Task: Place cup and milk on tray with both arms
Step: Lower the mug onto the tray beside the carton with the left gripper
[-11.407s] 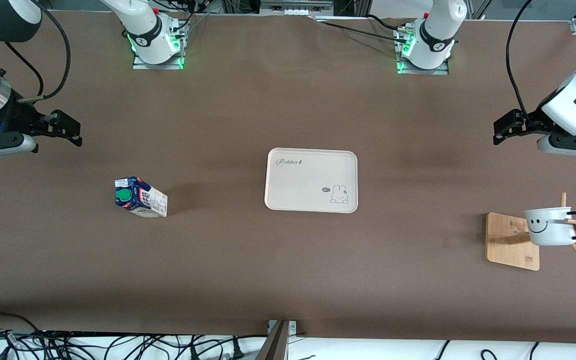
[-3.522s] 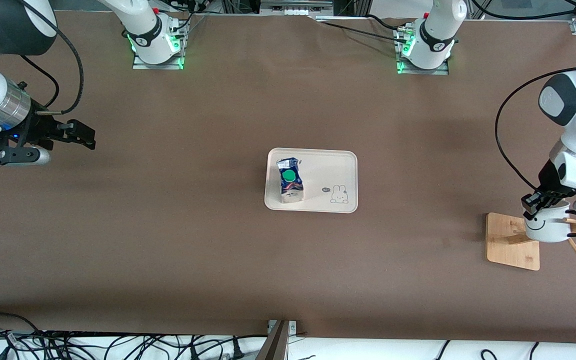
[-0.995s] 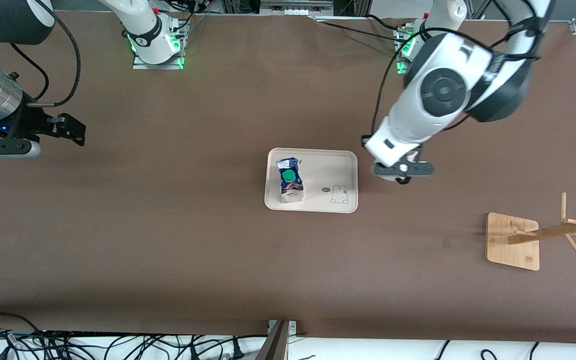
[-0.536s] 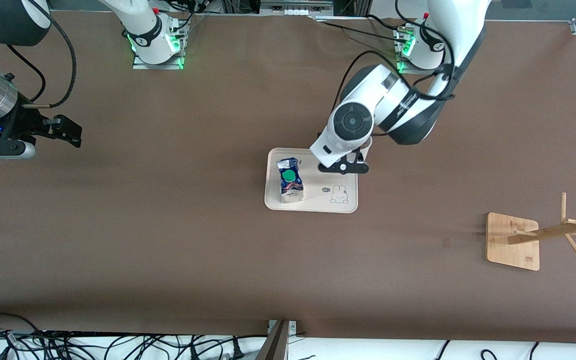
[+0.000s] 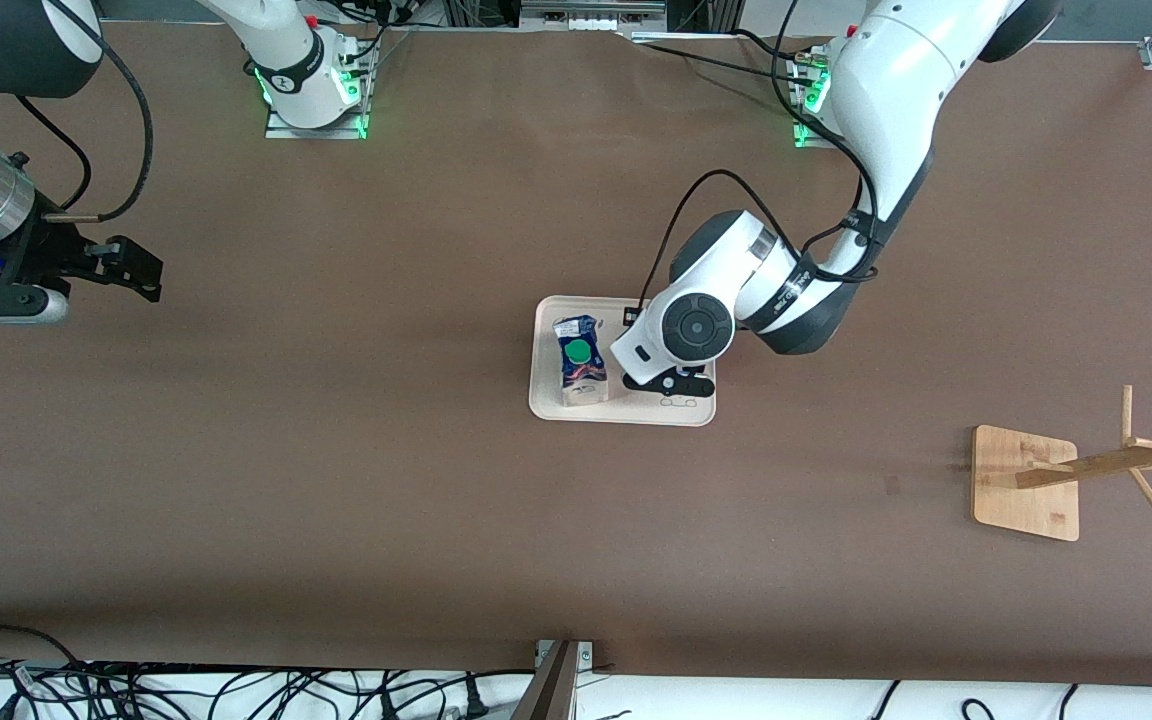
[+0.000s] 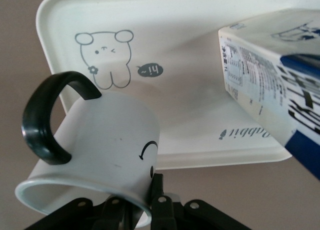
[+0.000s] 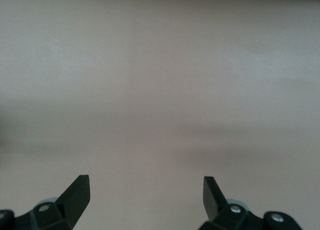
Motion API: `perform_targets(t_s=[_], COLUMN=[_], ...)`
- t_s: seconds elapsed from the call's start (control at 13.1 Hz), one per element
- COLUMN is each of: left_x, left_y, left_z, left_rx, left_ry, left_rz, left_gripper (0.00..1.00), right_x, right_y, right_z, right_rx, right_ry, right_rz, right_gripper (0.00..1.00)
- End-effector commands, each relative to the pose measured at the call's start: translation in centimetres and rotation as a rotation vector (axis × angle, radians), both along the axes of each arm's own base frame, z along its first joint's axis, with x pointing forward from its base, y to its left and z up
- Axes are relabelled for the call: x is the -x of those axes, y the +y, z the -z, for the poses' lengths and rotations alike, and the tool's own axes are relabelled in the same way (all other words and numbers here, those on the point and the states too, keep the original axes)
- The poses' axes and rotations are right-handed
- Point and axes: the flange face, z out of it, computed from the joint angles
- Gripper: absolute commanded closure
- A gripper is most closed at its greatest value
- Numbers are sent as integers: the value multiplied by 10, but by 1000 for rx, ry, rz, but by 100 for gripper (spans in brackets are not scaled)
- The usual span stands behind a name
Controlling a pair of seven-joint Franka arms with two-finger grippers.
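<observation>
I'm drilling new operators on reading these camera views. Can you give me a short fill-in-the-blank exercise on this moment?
1. The left gripper is shut on the rim of the ____.
2. The milk carton stands on the ____.
3. The right gripper waits over bare table with its jaws ____.
4. The wooden rack at the left arm's end of the table holds ____ cups.

Missing words: cup; tray; open; no

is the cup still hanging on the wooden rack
No, the wooden rack is bare and the cup is clamped by its rim in the left gripper over the tray.
</observation>
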Motion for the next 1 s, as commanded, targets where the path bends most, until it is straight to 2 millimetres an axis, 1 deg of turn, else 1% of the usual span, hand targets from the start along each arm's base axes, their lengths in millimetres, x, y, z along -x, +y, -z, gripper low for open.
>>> perform_targets(t_s=[0.0,0.08,0.23,0.31,0.46,0.54,0.61,0.69,0.77,0.92], left_x=[-6,-7,-9,-14,-14,-14,-14,-16,-18,-21], left_y=[0,1,1,7,11,11,11,13,15,17], left_z=[10,22,20,21,32,33,33,32,29,21], left_rx=[19,20,19,20,17,15,18,17,14,17], left_ry=[11,14,2,1,13,14,14,11,1,-6], left_rz=[6,4,-23,-36,-32,-37,-30,-30,-22,-31], left_gripper=[97,97,95,94,88,77,46,11,0,0], right_x=[0,-1,0,-1,-1,0,0,0,0,0], right_y=[-2,-2,-2,-1,-1,-1,-1,-1,-1,-1], right_z=[-2,-2,-2,-2,-1,-2,-2,-2,-2,-2], right_rx=[-19,-19,-19,-19,-19,-19,-19,-19,-19,-19], right_ry=[-7,-5,-7,-5,-5,-7,-7,-5,-5,-5], right_rz=[1,1,2,1,-1,-1,-1,-1,-1,-1], right_gripper=[0,0,0,0,0,0,0,0,0,0])
